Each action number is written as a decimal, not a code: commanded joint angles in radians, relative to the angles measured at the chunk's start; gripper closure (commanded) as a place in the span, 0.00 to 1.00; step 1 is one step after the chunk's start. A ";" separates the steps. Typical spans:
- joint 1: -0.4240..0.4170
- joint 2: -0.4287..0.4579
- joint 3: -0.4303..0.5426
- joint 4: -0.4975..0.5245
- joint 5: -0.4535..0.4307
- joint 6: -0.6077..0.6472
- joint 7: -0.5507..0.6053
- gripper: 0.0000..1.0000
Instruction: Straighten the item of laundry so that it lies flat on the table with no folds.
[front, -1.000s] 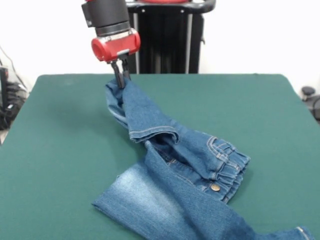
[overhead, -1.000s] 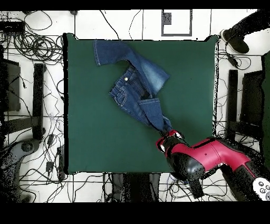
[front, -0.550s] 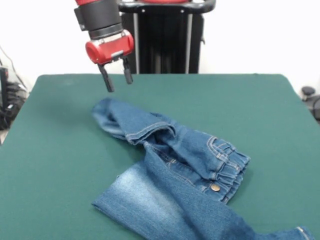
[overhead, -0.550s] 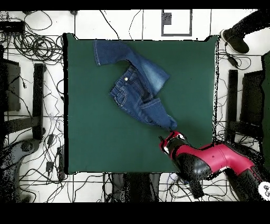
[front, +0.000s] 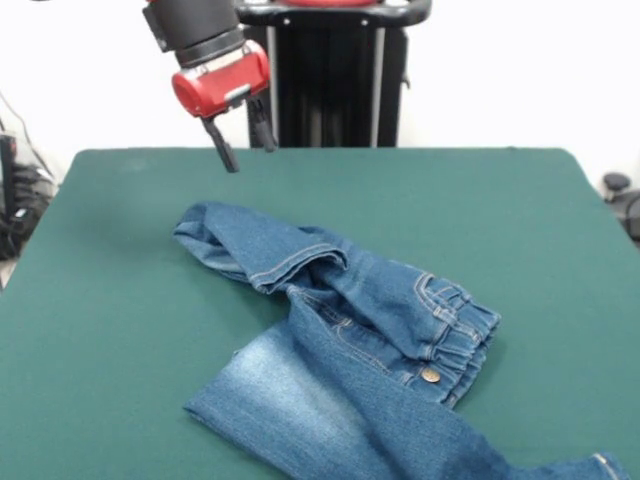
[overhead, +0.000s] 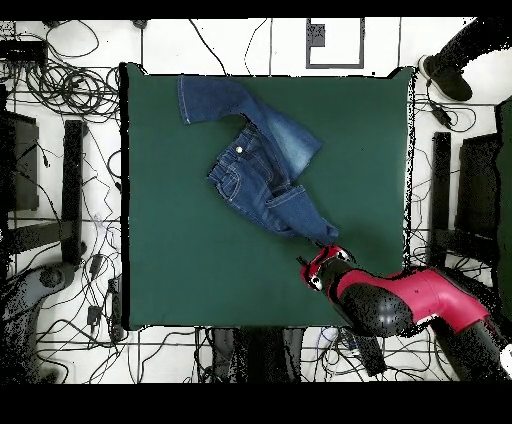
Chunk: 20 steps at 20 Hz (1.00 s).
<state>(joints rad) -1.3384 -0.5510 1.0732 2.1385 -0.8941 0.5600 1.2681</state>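
Observation:
The item of laundry (front: 360, 330), a small pair of blue denim jeans, lies crumpled on the green table (front: 120, 260). One leg is folded over itself toward the far left, its cuff turned up. The other leg runs to the near right edge of the front view. The elastic waistband and metal button face right. In the overhead view the jeans (overhead: 262, 165) spread from the top left toward the arm. My gripper (front: 245, 140) hangs open above the table, up and behind the folded leg's end, holding nothing. From overhead the gripper (overhead: 318, 268) sits just past the leg's tip.
Cables and equipment (overhead: 55, 150) crowd the floor around the table in the overhead view. A person's shoe (overhead: 447, 78) shows at the top right, off the table. The table's far edge (front: 320, 150) lies right behind the gripper.
The gripper let go of the jeans leg and opened, staying about where it was. The released leg dropped onto the table and settled in a fold.

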 joint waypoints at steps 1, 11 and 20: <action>0.047 -0.047 0.114 -0.042 0.082 0.117 -0.229 0.00; 0.197 -0.061 0.041 -0.151 0.022 -0.013 -0.025 0.00; 0.296 -0.031 -0.055 -0.221 -0.032 -0.057 0.033 0.00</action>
<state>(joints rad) -1.1256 -0.6179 1.1151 2.0037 -0.8721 0.5424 1.2681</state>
